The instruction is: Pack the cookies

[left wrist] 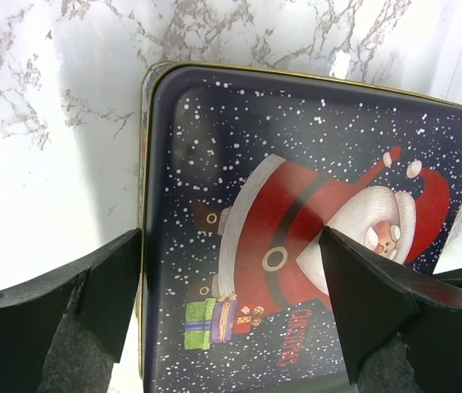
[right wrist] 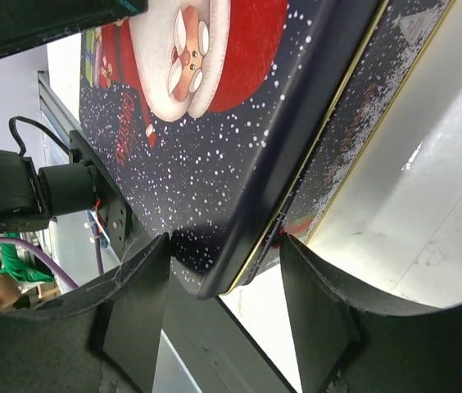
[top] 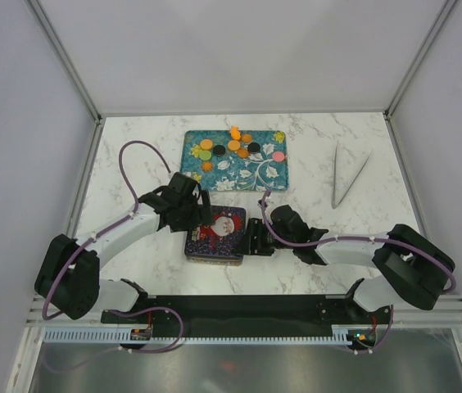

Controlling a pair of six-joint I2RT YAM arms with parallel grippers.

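Several small round cookies (top: 235,147) in orange, green, black, pink and yellow lie on the teal floral tray (top: 247,176) at the back. A dark blue Santa tin (top: 215,233), lid on, sits on the marble in front of the tray. My left gripper (top: 194,214) hovers over the tin's left part. In the left wrist view it (left wrist: 231,286) is open above the lid (left wrist: 280,164), holding nothing. My right gripper (top: 255,237) is at the tin's right edge. In the right wrist view its fingers (right wrist: 224,246) touch both sides of the tin's near corner (right wrist: 215,147).
Metal tongs (top: 347,180) lie on the marble to the right of the tray. White enclosure walls stand at the left, right and back. The black base rail (top: 239,307) runs along the near edge.
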